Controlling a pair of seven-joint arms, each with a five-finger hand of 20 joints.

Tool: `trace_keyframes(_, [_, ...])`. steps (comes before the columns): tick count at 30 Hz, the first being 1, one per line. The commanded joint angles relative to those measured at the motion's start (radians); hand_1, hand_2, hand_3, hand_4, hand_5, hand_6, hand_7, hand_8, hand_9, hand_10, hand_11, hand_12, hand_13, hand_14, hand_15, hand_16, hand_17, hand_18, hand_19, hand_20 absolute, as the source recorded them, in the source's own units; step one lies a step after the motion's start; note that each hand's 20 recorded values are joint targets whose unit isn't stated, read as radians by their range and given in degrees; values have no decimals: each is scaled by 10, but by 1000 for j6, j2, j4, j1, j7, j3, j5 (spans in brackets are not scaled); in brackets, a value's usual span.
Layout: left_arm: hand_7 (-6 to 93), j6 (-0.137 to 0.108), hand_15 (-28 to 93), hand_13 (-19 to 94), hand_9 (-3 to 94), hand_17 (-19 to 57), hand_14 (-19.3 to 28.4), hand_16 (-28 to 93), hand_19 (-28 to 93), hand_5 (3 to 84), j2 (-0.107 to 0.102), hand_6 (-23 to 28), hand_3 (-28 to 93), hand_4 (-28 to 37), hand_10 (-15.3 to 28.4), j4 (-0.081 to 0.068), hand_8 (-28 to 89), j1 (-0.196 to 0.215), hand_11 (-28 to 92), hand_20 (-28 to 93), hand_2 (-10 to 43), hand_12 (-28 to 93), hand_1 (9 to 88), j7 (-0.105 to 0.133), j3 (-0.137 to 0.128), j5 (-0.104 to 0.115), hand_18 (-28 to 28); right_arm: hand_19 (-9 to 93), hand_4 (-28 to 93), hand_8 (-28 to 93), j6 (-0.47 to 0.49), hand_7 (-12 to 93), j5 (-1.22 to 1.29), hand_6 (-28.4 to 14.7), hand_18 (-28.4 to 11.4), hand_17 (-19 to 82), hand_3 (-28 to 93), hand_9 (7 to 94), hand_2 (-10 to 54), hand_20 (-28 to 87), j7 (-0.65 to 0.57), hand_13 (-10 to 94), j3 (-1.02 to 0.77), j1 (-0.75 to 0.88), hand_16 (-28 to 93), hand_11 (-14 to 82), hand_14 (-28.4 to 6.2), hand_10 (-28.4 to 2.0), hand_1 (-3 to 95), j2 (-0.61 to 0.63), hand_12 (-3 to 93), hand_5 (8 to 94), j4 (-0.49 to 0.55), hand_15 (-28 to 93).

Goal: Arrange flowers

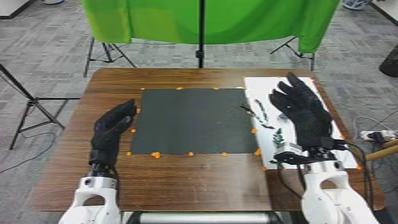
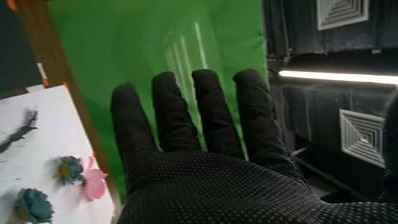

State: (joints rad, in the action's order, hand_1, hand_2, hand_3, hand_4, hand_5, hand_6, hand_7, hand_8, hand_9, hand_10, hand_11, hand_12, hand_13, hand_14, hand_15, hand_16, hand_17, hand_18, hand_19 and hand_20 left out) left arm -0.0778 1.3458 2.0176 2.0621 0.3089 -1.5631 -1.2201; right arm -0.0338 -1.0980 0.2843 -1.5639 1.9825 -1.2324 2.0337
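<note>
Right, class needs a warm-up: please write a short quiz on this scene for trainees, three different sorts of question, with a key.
1. Multiple choice. On the flat white sheet lie two blue-green flowers. What colour is the other flower beside them?
(a) yellow (b) pink (c) white

2. True or false. The robot's black-gloved right hand is open, its fingers holding nothing.

3. Fill the gap. In the head view, the square dark grey mat on the brown wooden table lies to the ____ of the sheet.

Key: 1. b; 2. true; 3. left
</note>
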Motion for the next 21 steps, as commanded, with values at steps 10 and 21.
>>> trace_keyframes(10, [161,31,198,312,421,50,148,19,81,460,28,25,593,-150,111,21,-65,44,190,232,-95,139,386,-47,-30,-33,114,387,-238,-69,-522,192,-732,-43,-168,360,688,520,-95,395,-386,532,105,22,225,146,-147,-158,299,76,200,457,133,209])
trace_keyframes(21, [158,62,200,313,422,48,149,18,85,460,15,26,596,-151,112,32,-63,54,190,230,-95,139,384,-60,-41,-43,115,766,-196,-50,-308,185,-1359,-46,-169,455,145,664,-95,404,-778,688,108,64,224,230,-126,-169,494,299,247,591,132,466])
